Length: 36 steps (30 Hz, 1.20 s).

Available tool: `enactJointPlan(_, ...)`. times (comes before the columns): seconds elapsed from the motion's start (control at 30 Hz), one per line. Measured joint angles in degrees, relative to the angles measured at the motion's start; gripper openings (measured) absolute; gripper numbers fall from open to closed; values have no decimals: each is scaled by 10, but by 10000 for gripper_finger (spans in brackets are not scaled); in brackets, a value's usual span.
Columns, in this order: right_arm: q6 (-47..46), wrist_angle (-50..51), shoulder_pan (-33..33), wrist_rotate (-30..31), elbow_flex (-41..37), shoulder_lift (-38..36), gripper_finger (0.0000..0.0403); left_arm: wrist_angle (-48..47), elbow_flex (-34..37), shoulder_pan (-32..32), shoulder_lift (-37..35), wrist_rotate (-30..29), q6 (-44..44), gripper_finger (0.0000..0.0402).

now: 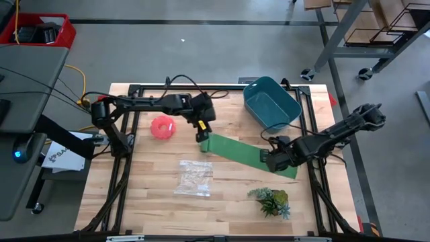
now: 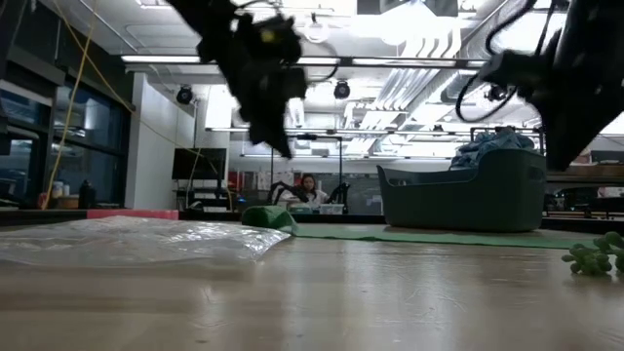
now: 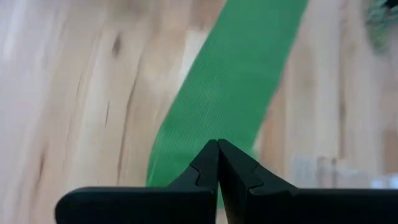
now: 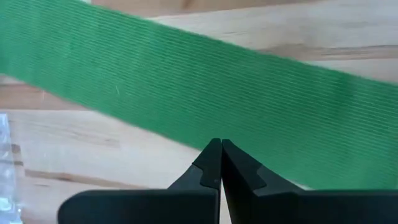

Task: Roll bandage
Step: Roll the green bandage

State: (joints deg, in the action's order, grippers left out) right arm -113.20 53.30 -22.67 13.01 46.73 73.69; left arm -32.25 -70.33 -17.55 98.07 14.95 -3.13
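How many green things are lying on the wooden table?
2. The long flat green fabric bandage stretches across the middle, between both arms. The small leafy green plant sprig sits near the front edge, toward the right. None looks hidden.

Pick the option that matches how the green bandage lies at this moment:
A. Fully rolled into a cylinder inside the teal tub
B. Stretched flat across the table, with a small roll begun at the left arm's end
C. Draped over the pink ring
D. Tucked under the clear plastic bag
B: the bandage lies flat between the shut left gripper and shut right gripper, and the low view shows a small roll at its end.
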Motion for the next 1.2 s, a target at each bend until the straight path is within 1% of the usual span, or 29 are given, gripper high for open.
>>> enactJointPlan(0.1,13,-80,17,-4,-43,0,0,9,53,-15,-13,4,34,0)
enactJointPlan(0.2,32,-168,40,-9,-83,0,0,28,82,-19,-21,11,62,0)
enactJointPlan(0.37,93,-333,107,-17,-136,9,0,50,88,-4,-17,15,64,0)
enactJointPlan(0.47,146,-372,157,-26,-139,30,0,78,88,13,-17,20,59,0)
enactJointPlan(0.53,183,-399,190,-49,-137,51,0,91,88,24,-17,19,55,0)
enactJointPlan(0.6,224,-438,217,-86,-137,74,0,109,88,34,-16,5,55,0)
enactJointPlan(0.67,249,-474,233,-110,-137,94,0,115,87,40,-14,-6,54,0)
enactJointPlan(0.8,260,-494,246,-127,-137,119,0,125,88,45,-12,-19,54,0)
enactJointPlan(0.97,251,-502,242,-150,-137,142,0,118,88,42,9,-33,52,0)
enactJointPlan(1.1,244,-506,235,-149,-136,152,0,126,88,41,15,-30,72,0)
enactJointPlan(1.2,242,-501,229,-146,-135,157,0,126,87,42,24,-27,59,0)
